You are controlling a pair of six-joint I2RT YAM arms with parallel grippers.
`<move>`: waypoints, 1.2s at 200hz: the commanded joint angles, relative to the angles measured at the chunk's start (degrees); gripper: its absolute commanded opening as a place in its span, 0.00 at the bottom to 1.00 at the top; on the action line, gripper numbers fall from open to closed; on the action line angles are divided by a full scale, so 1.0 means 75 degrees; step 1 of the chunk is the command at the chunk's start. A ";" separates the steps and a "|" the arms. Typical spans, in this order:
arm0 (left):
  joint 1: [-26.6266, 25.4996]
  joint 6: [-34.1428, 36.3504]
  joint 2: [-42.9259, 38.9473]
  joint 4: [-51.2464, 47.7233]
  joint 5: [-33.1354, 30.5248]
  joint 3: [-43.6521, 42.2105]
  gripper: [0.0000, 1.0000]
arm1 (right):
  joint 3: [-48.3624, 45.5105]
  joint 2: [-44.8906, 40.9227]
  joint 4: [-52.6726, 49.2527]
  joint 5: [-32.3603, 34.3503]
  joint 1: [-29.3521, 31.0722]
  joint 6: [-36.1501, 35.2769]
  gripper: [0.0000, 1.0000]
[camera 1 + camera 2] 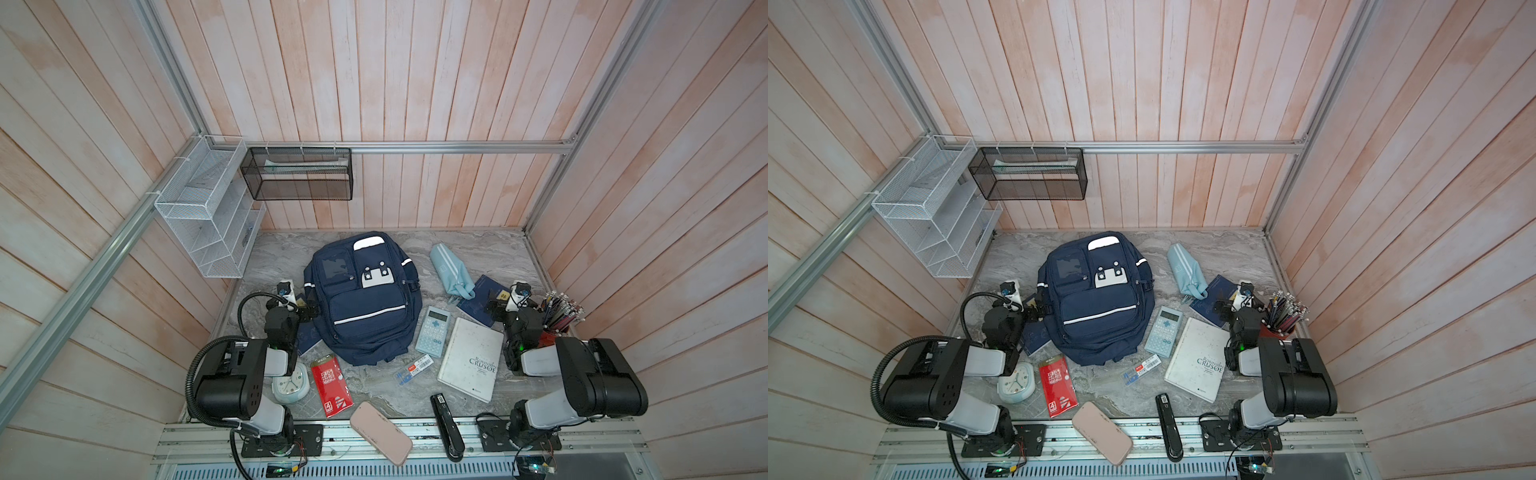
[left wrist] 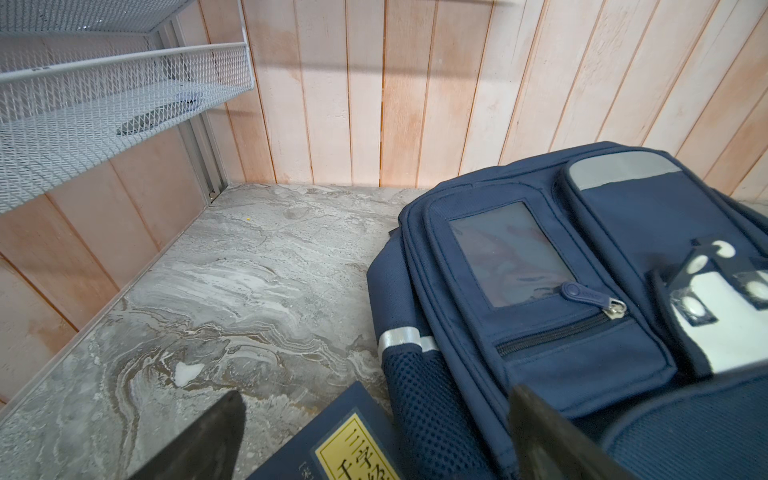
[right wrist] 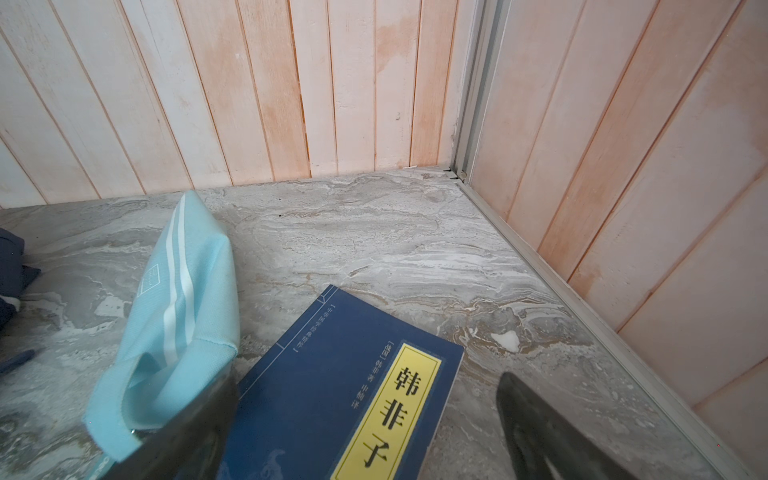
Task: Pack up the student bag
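Student bag [image 1: 361, 299] lies flat, front up, mid-desk [image 1: 498, 257] toward the back edge. Left gripper [image 1: 309, 311] is spread wide, empty, hovering at the bag's left side over a blue book [image 2: 340, 440]. Right gripper [image 3: 365, 395] is likewise spread w/ nothing in it, above a second blue book [image 3: 324, 374] near the right edge; light-blue pouch [image 1: 451, 270] just beside.

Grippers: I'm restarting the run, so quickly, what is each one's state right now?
Left gripper: open, holding nothing.
Right gripper: open, holding nothing.
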 commanded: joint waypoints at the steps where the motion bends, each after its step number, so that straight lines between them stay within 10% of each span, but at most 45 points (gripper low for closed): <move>1: 0.0095 -0.0080 0.0073 0.0346 0.0088 0.0104 1.00 | 0.0113 0.0030 0.0272 0.0228 -0.0075 -0.0010 0.98; 49: 0.0061 -0.0444 -0.1686 -0.2671 0.0029 0.0853 1.00 | 0.0693 -0.1954 -0.2223 0.0069 0.0077 0.0205 0.98; 90: -0.0184 -0.3786 -0.3248 -0.4441 0.1165 0.0958 1.00 | 0.1900 -0.2848 -0.4468 -0.1476 0.0600 0.2003 0.98; 125: -0.2153 -0.3840 -0.2547 -0.6423 -0.0306 0.1871 0.93 | 0.3778 -0.0849 -0.5369 -0.1843 0.2323 0.1571 0.97; 201: -0.2855 -0.3704 0.0959 -0.7270 -0.1038 0.3992 0.57 | 0.9198 0.4645 -0.8144 -0.2906 0.3180 0.1022 0.78; 240: -0.2866 -0.3398 0.2367 -0.7398 -0.0619 0.5367 0.30 | 0.9947 0.5360 -0.8870 -0.3535 0.3193 0.0981 0.31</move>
